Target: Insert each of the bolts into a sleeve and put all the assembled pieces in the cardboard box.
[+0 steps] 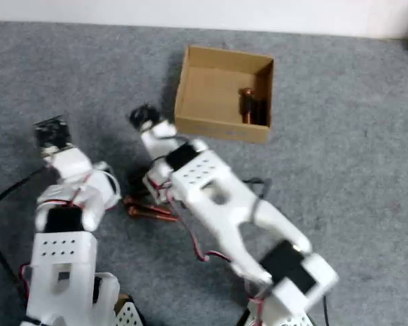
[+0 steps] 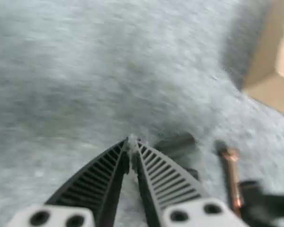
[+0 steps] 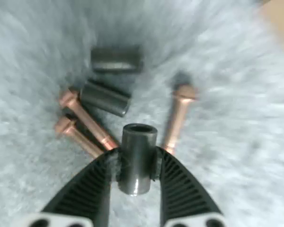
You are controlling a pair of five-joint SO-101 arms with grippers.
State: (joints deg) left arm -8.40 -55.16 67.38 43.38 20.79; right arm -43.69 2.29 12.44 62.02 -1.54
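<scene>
Evidently the right hand [image 3: 136,155] was clamped on a dark sleeve [image 3: 137,163], which it held above the grey surface [image 3: 236,142] with the open end toward the wrist camera. Beneath it lay a lone bolt [image 3: 178,116], a pair of bolts [image 3: 83,125] side by side, and two spare sleeves [image 3: 105,98], all near one another. The left hand [image 2: 131,144] hung over the surface with its fingers together and nothing between them. One assembled piece [image 1: 247,105] lay in the cardboard box [image 1: 221,129].

The likeliest trouble was alignment. A bolt brought in slightly crooked would probably catch the sleeve's rim, then either push it askew in the grip or fall. The paired bolts also lay so close that a pinch at one could drag or roll its neighbour.
</scene>
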